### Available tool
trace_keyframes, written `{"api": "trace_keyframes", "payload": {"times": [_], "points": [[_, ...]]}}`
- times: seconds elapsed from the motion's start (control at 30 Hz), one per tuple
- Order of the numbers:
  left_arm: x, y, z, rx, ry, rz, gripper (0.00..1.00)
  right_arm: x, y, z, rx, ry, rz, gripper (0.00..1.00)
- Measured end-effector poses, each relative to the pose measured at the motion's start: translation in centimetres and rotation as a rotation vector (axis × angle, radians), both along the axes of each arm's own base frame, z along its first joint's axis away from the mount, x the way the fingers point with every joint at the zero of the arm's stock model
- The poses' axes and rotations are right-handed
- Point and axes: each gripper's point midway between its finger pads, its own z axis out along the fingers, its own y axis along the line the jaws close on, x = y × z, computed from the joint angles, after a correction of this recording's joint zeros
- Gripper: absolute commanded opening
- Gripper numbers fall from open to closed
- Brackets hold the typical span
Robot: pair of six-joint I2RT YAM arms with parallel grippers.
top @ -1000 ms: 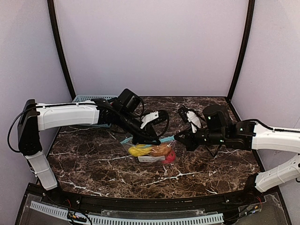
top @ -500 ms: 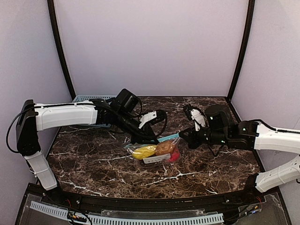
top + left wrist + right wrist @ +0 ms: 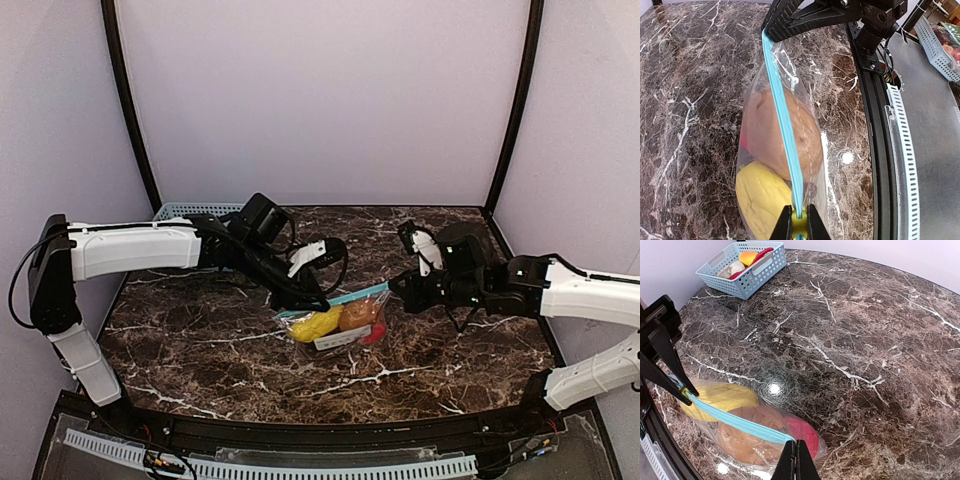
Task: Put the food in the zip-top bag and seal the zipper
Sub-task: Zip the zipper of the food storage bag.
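Note:
The clear zip-top bag hangs between my two grippers, stretched by its teal zipper. Inside lie a yellow piece, a brown oval piece and a red fruit. My left gripper is shut on the left end of the zipper, with the yellow piece and brown piece just below the left gripper. My right gripper is shut on the other end of the zipper, close above the red fruit; the right gripper has its jaws tight together.
A blue mesh basket with several more toy pieces stands at the back left of the marble table, behind the left arm. The black front rail runs along the table's near edge.
The two grippers have drawn apart, pulling the zipper strip taut. The bag with the food has shifted a little right.

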Motion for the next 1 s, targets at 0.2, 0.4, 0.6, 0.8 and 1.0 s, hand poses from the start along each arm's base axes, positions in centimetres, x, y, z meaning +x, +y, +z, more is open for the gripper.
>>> {"api": "trace_keyframes", "payload": {"times": [0.2,0.4,0.6,0.8,1.0], "points": [[0.0,0.3,-0.1,0.004,0.006,0.009,0.01,0.3,-0.4,-0.2,-0.001,0.012,-0.024,0.0],[-0.1,1.0,-0.4,0.01,0.014,0.019,0.01,0.6,-1.0,-0.5,-0.001,0.036,-0.054,0.0],[0.0,1.8,-0.4,0.012,0.016,0.038,0.01,0.9,-1.5,-0.8,0.002,0.057,-0.083,0.0],[0.2,2.6,-0.4,0.014,0.014,0.058,0.01,1.1,-1.8,-0.8,0.011,0.068,-0.105,0.0],[0.4,3.2,-0.4,0.017,0.011,0.076,0.01,1.4,-2.2,-0.9,0.012,0.076,-0.124,0.0]]}}
